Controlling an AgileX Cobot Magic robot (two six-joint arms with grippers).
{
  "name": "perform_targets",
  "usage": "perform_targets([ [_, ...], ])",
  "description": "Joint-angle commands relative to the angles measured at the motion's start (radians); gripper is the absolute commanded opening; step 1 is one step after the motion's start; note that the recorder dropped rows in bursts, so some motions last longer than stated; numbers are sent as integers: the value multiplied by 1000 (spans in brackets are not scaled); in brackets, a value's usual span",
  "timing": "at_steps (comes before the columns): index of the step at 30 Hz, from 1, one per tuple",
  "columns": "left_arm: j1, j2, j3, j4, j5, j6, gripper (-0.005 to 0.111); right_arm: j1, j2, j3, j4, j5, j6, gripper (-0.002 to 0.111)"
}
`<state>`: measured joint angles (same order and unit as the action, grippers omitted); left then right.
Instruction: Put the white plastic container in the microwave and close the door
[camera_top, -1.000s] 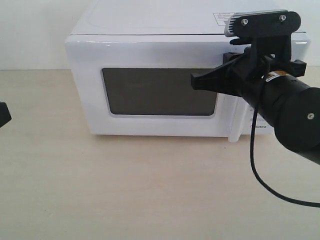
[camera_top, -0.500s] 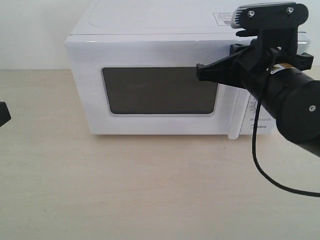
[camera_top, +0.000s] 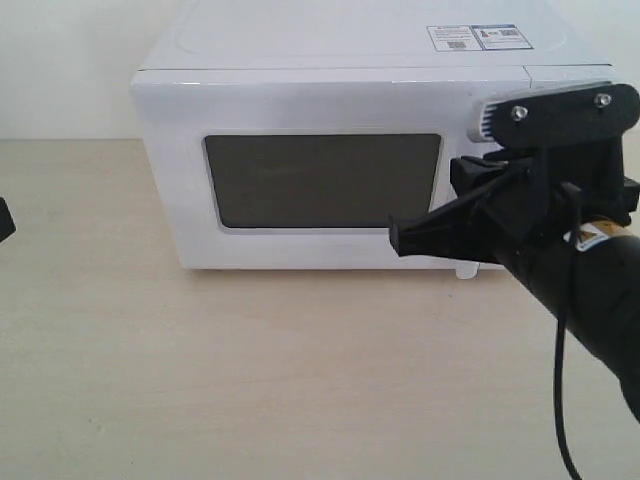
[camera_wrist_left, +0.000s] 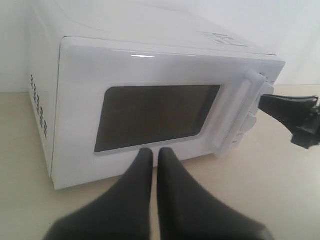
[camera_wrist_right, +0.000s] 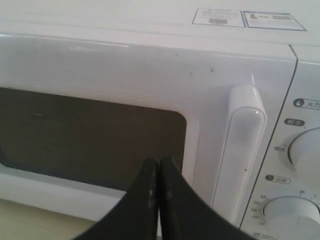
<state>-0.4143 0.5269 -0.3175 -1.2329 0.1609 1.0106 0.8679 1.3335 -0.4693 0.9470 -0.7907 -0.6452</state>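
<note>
The white microwave (camera_top: 300, 100) stands on the table with its door (camera_top: 180, 180) closed flat against the front. Its dark window (camera_top: 320, 180) shows nothing inside. The white plastic container is out of view. My right gripper (camera_top: 395, 238) is shut and empty, hanging just in front of the door's lower right corner, beside the white bar handle (camera_wrist_right: 240, 145). In the right wrist view its tips (camera_wrist_right: 158, 162) lie over the window's edge. My left gripper (camera_wrist_left: 155, 152) is shut and empty, pointing at the door from further off; only a sliver of it (camera_top: 4, 220) shows at the exterior view's left edge.
Two round dials (camera_wrist_right: 306, 150) sit to the right of the handle. Stickers (camera_top: 478, 37) lie on the microwave's top. The pale wooden table (camera_top: 250, 380) runs in front, with a white wall behind. The right arm's black cable (camera_top: 560, 400) hangs down.
My right gripper has drawn back a little. The door was slightly ajar at first and has been pushed shut. The left arm has barely moved.
</note>
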Motion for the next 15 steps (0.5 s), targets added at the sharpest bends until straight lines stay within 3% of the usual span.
perform_targets([
  [1,-5,-8,4,-1,-39,33,4,23,-47,37,7,-49,-9,0],
  [15,-5,-8,4,-1,-39,33,4,23,-47,37,7,-22,-7,0],
])
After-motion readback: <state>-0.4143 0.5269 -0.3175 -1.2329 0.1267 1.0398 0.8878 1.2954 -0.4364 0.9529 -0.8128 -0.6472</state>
